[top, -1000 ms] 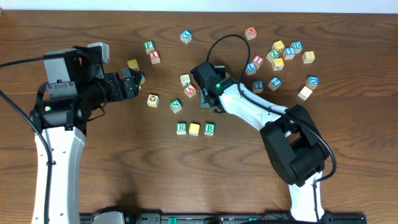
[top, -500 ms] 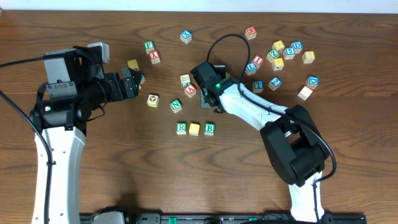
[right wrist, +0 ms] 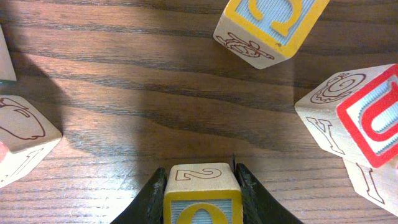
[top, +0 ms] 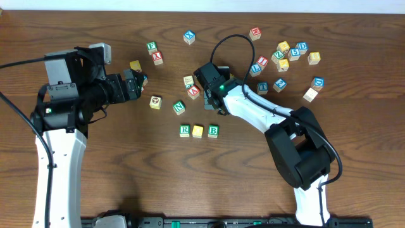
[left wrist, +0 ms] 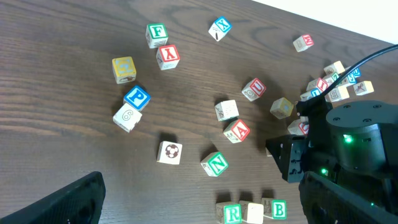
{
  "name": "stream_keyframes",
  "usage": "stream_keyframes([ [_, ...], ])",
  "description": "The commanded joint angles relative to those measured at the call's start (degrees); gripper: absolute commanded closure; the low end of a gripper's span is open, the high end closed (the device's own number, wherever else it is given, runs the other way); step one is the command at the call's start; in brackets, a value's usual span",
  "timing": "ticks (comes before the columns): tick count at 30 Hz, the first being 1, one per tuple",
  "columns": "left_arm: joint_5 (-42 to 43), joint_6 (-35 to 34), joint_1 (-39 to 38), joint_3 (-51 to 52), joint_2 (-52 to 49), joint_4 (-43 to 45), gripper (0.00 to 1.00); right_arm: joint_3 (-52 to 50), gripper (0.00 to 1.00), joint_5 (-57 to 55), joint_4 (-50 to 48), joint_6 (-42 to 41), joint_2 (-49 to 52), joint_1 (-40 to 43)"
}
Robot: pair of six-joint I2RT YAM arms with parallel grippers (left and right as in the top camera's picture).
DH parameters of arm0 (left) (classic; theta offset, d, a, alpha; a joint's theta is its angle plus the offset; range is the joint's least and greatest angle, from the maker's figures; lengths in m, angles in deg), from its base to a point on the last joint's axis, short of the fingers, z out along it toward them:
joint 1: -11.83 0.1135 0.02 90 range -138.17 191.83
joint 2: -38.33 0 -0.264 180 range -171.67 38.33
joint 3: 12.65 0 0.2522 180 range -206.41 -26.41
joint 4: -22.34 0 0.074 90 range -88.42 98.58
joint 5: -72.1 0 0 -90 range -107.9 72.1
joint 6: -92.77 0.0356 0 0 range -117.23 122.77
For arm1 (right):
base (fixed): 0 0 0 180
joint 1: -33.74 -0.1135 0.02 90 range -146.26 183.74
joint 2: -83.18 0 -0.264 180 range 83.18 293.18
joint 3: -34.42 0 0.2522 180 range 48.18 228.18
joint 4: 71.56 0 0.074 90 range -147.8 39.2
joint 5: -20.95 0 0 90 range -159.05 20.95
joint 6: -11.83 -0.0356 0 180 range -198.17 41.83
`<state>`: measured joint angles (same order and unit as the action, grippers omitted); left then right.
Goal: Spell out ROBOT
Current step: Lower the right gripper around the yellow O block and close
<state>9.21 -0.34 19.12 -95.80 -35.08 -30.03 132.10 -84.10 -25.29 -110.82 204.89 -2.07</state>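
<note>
Overhead: dark wood tbl (top: 126, 177), white wall (top: 253, 5) beyond; right gripper (right wrist: 199, 179) tight on yellow cube (right wrist: 202, 200), left gripper (top: 139, 82) wide, empty.

R cube (top: 184, 130), yellow cube (top: 198, 131), B cube (top: 213, 131) form a row; second yellow cube (right wrist: 202, 190) sits clamped.

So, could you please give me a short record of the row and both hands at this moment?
Row so far: R cube, middle yellow cube, B cube, side by side
Right hand: closed on a yellow-faced cube
Left hand: open, holding nothing
Row still lacks: its last two letters
</note>
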Motion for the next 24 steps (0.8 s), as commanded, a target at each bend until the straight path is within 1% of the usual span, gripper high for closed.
stream_keyframes([
  [1,0.74,0.55,0.2,-1.36,0.0,0.02,0.02,1.2,0.76,-1.07,0.39,-0.02,0.11,-0.17],
  [8,0.74,0.52,0.2,-1.36,0.0,0.02,0.02,1.53,0.78,-1.14,2.8,1.03,-3.78,-0.17],
  [16,0.74,0.52,0.2,-1.36,0.0,0.02,0.02,1.53,0.84,-1.14,9.77,1.01,-10.75,-0.17],
  [19,0.74,0.52,0.2,-1.36,0.0,0.02,0.02,1.53,0.89,-1.14,13.64,0.33,-12.2,-0.2],
  [22,0.74,0.52,0.2,-1.36,0.0,0.04,0.02,1.51,0.98,-1.11,18.16,-1.44,-12.41,-0.2],
  [24,0.74,0.52,0.2,-1.36,0.0,0.02,0.02,1.22,0.99,-0.92,20.46,-2.25,-12.41,-0.2],
])
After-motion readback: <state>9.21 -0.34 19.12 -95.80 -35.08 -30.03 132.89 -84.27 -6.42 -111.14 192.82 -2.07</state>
